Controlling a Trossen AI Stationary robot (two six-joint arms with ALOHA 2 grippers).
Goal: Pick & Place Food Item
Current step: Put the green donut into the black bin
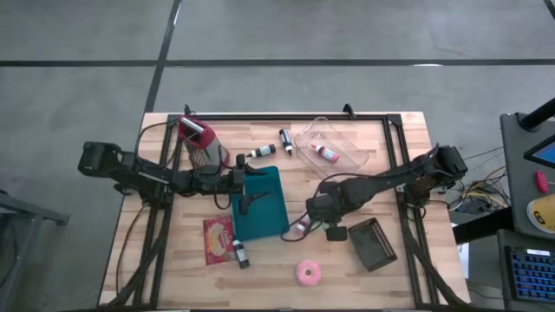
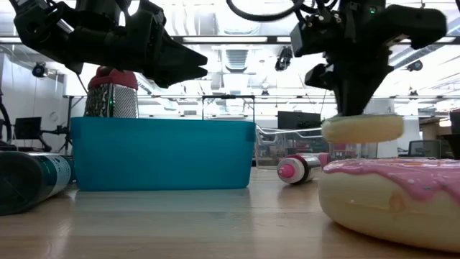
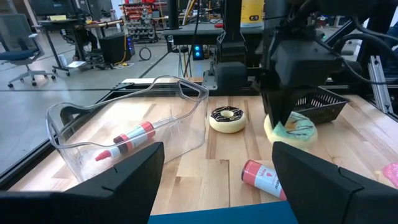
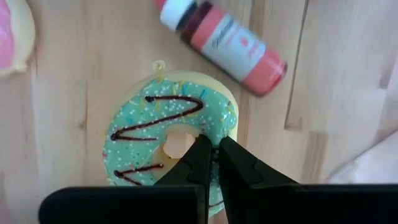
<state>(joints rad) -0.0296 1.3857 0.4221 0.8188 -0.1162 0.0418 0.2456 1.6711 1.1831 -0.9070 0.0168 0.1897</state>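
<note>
Right gripper (image 4: 211, 152): clenched on rim of green-iced donut (image 4: 168, 140), fingers beside its hole; donut held just above table, near centre, right of blue bin (image 1: 260, 204).
Left gripper (image 1: 247, 182): fingers spread wide, nothing held, hovering over blue bin.
Pink bottle (image 4: 227, 43): lying on wood just beside held donut.
Pink donut (image 1: 308, 273): on table near front edge, apart from grippers.
Choc donut (image 3: 227, 119): flat on table, beside clear tray (image 3: 124, 134).
Clear tray: holds a small red bottle.
Black basket (image 1: 373, 244): right of centre, near right arm.
</note>
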